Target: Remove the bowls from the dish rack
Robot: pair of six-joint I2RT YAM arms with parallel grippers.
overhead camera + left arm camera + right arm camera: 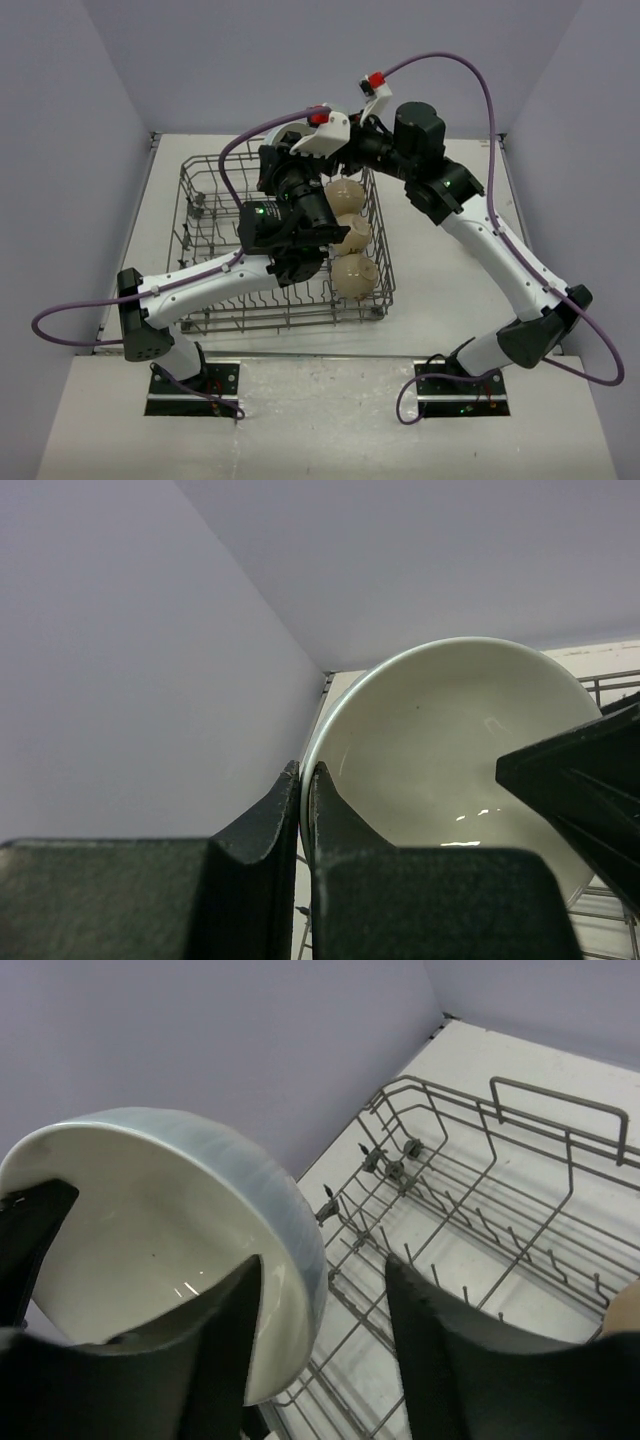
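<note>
Bowls show in two places. One pale blue round ceramic bowl (150, 1210) with a glossy white inside is held in the air. It fills the lower left of the right wrist view and the centre right of the left wrist view. Three beige round ceramic bowls (352, 235) stand in a row along the right side of the large grey wire dish rack (205, 215). The rack sits on the white desk (450, 310), left of centre in the overhead view.

The left claw (305, 780) is closed on the pale blue bowl. Its two black fingers are pressed almost together, with the thin rim pinched between them at the bowl's left edge. The right claw (322, 1270) is spread and straddles another part of the same rim. One of its fingers (215, 1350) lies across the white inside. The other stands outside the bowl wall, with a gap between finger and wall where the rack's wires show. Whether the inner finger touches the bowl cannot be told.

In the overhead view both arms meet above the far end of the rack, and their bodies hide part of the held bowl. In the right wrist view the rack lies below and to the right of the bowl, its tines upright. A sliver of beige shows at the right edge of that frame.
</note>
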